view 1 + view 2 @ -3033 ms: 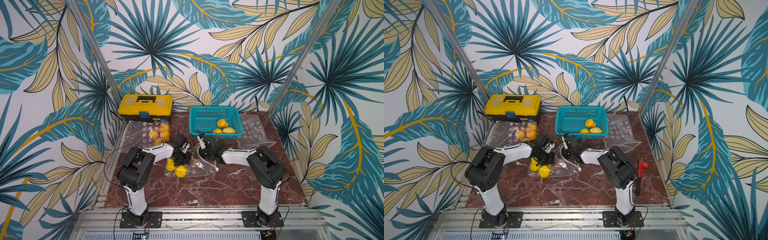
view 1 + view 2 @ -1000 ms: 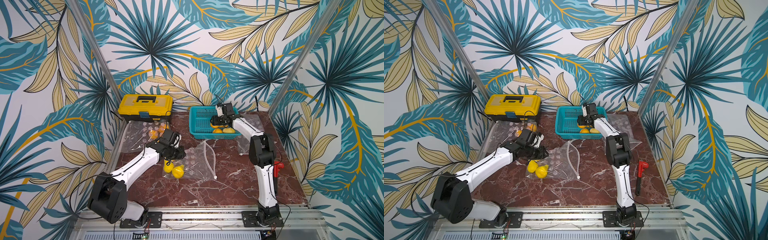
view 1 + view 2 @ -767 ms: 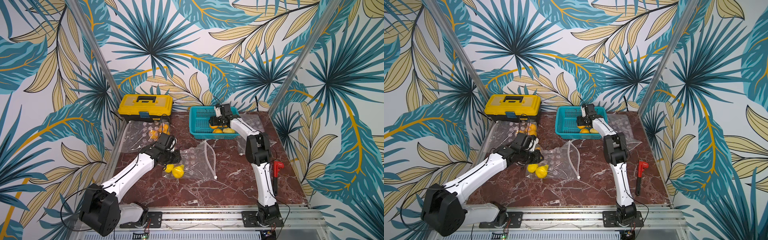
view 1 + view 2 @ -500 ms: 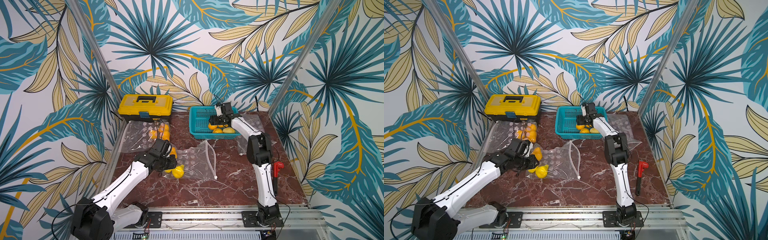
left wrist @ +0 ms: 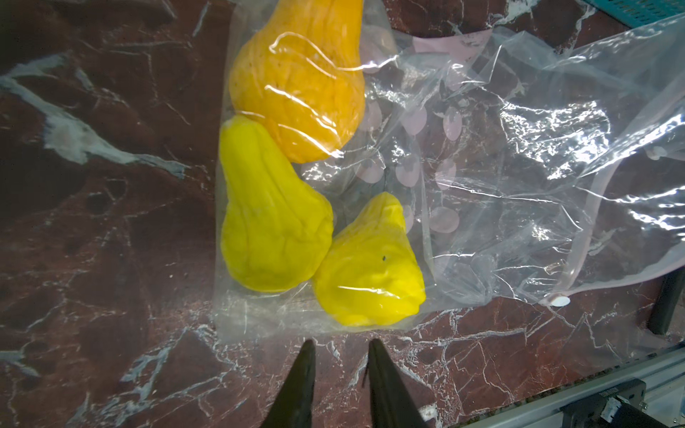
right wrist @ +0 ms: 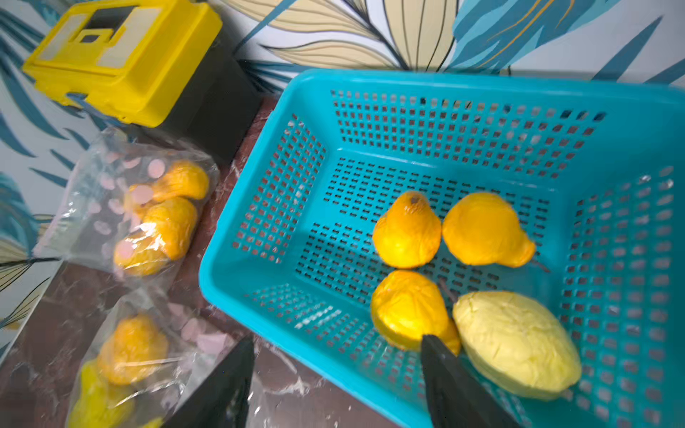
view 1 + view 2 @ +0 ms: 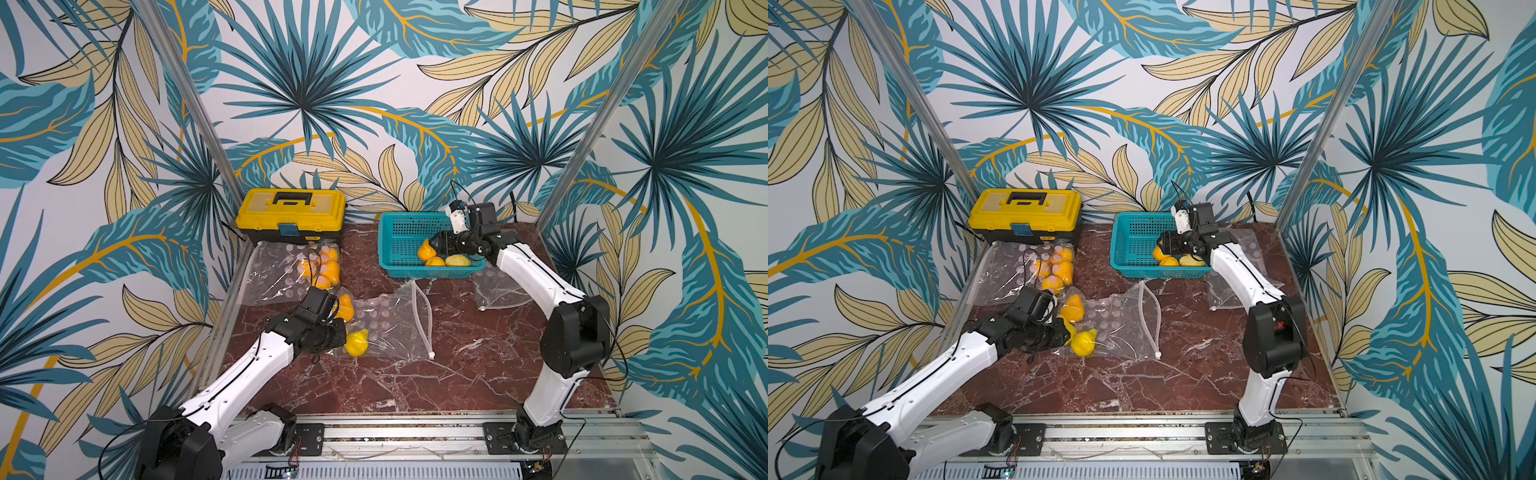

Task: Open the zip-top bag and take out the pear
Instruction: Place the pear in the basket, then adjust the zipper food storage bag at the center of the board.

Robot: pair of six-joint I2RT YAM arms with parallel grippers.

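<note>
Nearest, the left fingers point at the closed end of the zip-top bag, only a little apart and holding nothing. A few seconds ago both arms were working together at this bag, and since then the left one has drawn back. The bag's mouth now gapes open on the side away from these fingers, and three pears remain inside, at the closed end. Further back, the right fingers have moved over the blue basket, wide apart and empty, above four fruits, so I judge that one pear is already delivered there. Behind stand a yellow toolbox and another filled bag on the red marble bench, before walls with a leaf pattern.
</note>
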